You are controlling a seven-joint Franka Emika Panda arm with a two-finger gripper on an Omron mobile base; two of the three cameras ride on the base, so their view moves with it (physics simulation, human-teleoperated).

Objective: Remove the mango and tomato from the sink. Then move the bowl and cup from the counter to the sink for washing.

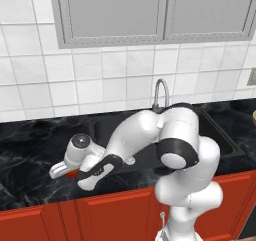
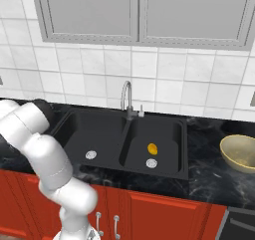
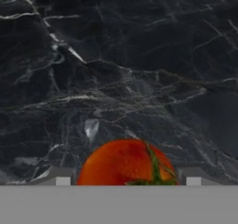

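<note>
we see the white arm stretched low over the black marble counter [image 1: 30, 150] left of the sink [image 2: 164, 129], its gripper [image 1: 70, 173] down near the front edge. in the left base view the tomato [image 1: 72, 173] shows as a red-orange speck between the finger tips; in the hand view it sits round and wet-looking with a green stem, between the two grey finger tips [image 3: 58, 176], over the veined stone. the jaws stand wide on either side of it, and we cannot tell whether they touch it or whether the fruit rests on the counter. the mango [image 2: 152, 148] lies in the sink's right basin, just above the round silver drain [image 2: 152, 163]. the curved faucet [image 2: 127, 97] rises behind the divider. the tan-yellow bowl [image 2: 240, 153] sits on the counter right of the sink.
</note>
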